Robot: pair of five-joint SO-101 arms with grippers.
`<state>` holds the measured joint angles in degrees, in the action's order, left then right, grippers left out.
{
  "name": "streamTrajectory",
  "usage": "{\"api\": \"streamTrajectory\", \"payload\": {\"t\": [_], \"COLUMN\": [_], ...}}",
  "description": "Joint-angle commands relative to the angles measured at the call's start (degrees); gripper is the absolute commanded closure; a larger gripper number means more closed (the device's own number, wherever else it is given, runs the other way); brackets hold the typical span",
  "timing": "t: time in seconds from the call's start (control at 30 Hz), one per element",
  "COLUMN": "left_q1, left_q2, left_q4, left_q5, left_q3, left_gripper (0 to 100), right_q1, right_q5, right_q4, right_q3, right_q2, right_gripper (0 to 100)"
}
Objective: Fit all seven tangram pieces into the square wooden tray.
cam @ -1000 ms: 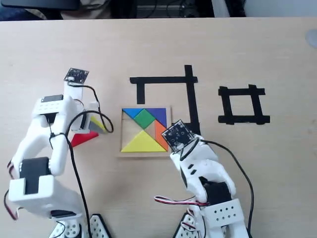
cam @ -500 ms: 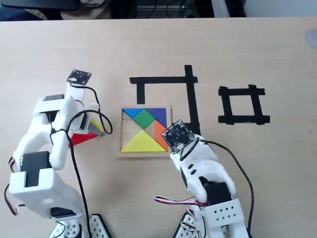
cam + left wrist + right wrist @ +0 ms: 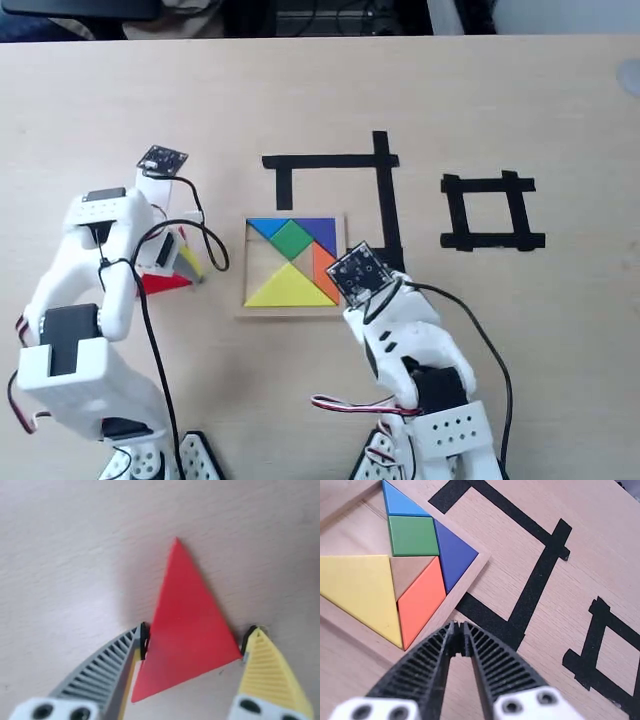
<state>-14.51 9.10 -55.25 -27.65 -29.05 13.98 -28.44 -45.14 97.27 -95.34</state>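
Left gripper [image 3: 195,641] shifted slightly down-right in the high view; it now pinches the red triangle [image 3: 186,625] on the table [image 3: 300,90], left of the tray [image 3: 258,268]. Right gripper [image 3: 459,639] closed, at the tray's lower-right corner.

— What colours are in the tray [image 3: 262,265]?
— I count a yellow piece [image 3: 290,287], an orange piece [image 3: 323,270], a green piece [image 3: 292,239], a light blue piece [image 3: 266,227], a dark blue piece [image 3: 320,230].
— Elsewhere?
— I've a red triangle [image 3: 187,625], black tape [image 3: 380,190], pale wood-grain counter [image 3: 500,100].

No legible text, labels, brands or numbers anywhere; no readable signs either.
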Motion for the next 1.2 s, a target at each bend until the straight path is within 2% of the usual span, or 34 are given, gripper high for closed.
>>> {"api": "streamTrajectory", "payload": {"t": [0.0,0.33,0.5,0.6,0.7,1.17], "left_q1": [-0.92,-0.57,-0.92,-1.36,-1.54,-1.71], "left_q2": [-0.35,-0.35,-1.14,-2.46,-2.46,4.57], "left_q4": [-0.79,-0.88,-4.92,-5.89,-5.71,-2.37], "left_q5": [-2.55,-7.74,-9.23,-11.43,-13.45,-19.78], "left_q3": [3.47,3.38,6.29,6.99,6.90,7.52], "left_gripper": [68,68,68,63,59,59], "right_q1": [-0.62,-0.62,-0.62,-0.62,-0.62,-0.62], "right_q5": [-0.53,-0.53,-0.53,-0.53,-0.53,-0.53], "right_q4": [-0.35,-0.35,-0.35,-0.35,-0.35,-0.35], "right_q3": [-0.13,-0.13,-0.13,-0.13,-0.13,-0.13], "right_q2": [-0.13,-0.13,-0.13,-0.13,-0.13,-0.13], "right_gripper": [98.4,98.4,98.4,98.4,98.4,98.4]}}
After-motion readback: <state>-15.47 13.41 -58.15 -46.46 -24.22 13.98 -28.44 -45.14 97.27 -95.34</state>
